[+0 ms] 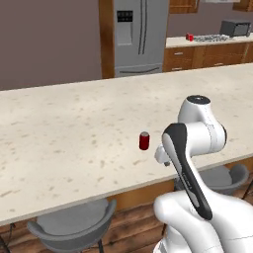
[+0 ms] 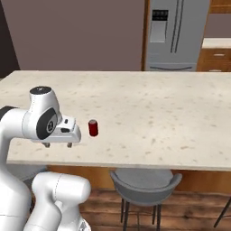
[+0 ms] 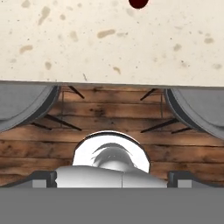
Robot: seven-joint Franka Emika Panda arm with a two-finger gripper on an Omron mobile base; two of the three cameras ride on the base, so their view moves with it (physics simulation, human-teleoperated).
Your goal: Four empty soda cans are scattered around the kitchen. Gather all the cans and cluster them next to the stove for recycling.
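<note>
- A red soda can stands upright on the speckled cream island counter, near its front edge; in the right base view the same can sits just beyond and slightly to the right of the gripper.
- In the hand view, a sliver of the can shows at the top edge, ahead of the fingers, with bare counter between.
- The gripper hangs over the counter's near edge, pointing down, its two short fingers spread wide with nothing between them; it is apart from the can.
- Far beyond the gripper, across the room, two more red cans stand together on the back counter, just to the left of the stove.
- A dark toaster oven sits on that counter past the stove.
- A stainless refrigerator stands to the left of the back counter.
- Below the gripper, grey stools are tucked under the island on a wooden floor.
</note>
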